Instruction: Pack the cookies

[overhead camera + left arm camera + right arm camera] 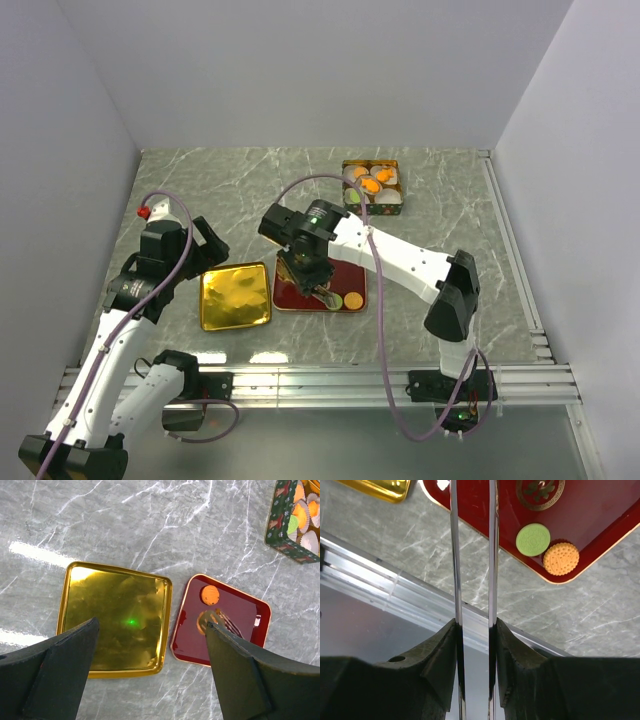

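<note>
A green cookie point(533, 539) and an orange cookie point(561, 558) lie side by side near a corner of the red tray point(600, 510), beside the gold emblem point(540, 490). The orange cookie point(352, 300) also shows in the top view on the red tray point(345, 275). More cookies sit in white paper cups in the patterned box point(372, 185) at the back. My right gripper point(474, 625) is shut on metal tongs point(455, 555), whose blades reach over the tray's edge, apart from the cookies. My left gripper point(151, 625) is open and empty above the gold tray point(115, 617).
The gold tray point(235, 295) lies just left of the red tray. The box point(295, 520) stands beyond both. A metal rail point(320, 380) runs along the table's near edge, and white walls close in the left, back and right sides.
</note>
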Robot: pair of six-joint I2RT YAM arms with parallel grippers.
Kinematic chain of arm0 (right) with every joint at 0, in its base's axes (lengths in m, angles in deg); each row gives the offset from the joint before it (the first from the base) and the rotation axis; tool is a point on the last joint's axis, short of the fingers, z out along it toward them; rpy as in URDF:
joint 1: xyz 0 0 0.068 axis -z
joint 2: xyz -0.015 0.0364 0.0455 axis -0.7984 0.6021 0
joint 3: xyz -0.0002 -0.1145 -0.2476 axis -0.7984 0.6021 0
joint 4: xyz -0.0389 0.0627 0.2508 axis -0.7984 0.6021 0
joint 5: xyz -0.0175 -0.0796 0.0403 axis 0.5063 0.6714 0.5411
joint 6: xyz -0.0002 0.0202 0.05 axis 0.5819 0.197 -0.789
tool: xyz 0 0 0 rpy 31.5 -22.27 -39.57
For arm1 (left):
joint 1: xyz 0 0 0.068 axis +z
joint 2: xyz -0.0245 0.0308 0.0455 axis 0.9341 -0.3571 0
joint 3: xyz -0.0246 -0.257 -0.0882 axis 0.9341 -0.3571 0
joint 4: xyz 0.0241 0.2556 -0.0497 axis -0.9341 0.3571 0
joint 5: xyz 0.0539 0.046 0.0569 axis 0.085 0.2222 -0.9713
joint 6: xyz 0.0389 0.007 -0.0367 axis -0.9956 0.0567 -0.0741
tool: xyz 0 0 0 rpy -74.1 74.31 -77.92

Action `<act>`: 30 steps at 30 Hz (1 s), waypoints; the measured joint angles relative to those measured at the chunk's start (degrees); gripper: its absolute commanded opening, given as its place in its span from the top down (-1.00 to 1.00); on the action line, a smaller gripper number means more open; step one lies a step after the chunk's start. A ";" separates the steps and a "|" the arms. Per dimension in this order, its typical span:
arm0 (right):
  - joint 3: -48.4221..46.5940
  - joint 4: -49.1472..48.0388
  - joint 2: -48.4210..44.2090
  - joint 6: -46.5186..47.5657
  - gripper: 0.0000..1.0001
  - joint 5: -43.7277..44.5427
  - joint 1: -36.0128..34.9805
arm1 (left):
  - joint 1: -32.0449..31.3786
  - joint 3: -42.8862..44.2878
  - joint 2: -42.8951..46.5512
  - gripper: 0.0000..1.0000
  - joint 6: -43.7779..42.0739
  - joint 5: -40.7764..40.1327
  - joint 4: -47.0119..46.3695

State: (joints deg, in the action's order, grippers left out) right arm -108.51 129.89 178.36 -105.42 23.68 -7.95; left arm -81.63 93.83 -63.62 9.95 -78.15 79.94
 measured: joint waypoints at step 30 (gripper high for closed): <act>-16.83 0.24 2.10 1.64 0.26 -12.07 26.40 | 0.00 0.00 -0.26 -0.91 0.22 -1.29 0.20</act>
State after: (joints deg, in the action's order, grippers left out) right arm -125.33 130.13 180.46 -103.78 11.62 18.46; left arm -81.63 93.83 -63.88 10.17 -79.44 80.13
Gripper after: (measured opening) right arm 0.392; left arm 0.954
